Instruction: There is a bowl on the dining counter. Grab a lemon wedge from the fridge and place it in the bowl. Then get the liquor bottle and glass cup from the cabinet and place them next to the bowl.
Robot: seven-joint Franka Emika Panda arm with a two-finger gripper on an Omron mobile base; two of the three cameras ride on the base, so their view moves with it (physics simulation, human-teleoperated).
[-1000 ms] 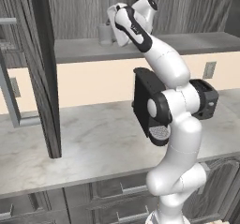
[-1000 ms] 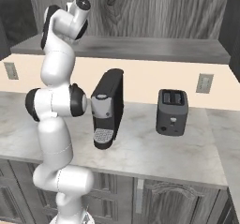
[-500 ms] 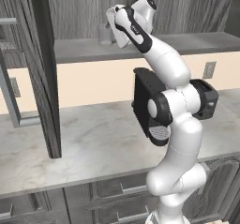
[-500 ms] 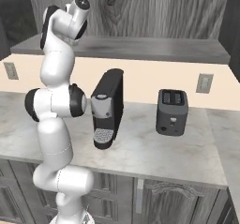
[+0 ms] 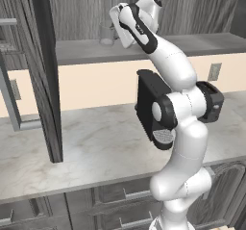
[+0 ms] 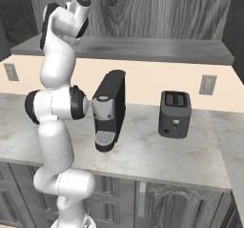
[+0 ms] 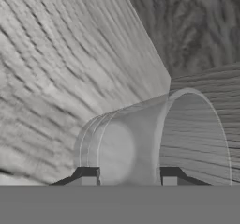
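The glass cup (image 5: 106,34), a clear tumbler, stands on the grey shelf (image 5: 202,45) of the cabinet, whose dark door (image 5: 45,75) hangs open at the left. My gripper (image 5: 115,31) is raised to the shelf, right beside the cup. In the hand view the glass cup (image 7: 140,141) sits close up between my gripper (image 7: 128,175) fingertips, which stand partly closed on either side of it. Whether they press on the glass is unclear. The liquor bottle, bowl, lemon wedge, fridge and dining counter are out of view.
Below the shelf runs a marbled counter (image 5: 86,147). A black coffee machine (image 6: 109,110) stands on it beside my arm, with a dark toaster (image 6: 175,113) further right. The open door's metal bar handle (image 5: 12,99) juts out at the far left.
The fingers have drawn in toward each other around the glass cup. The arm and the cup have hardly shifted.
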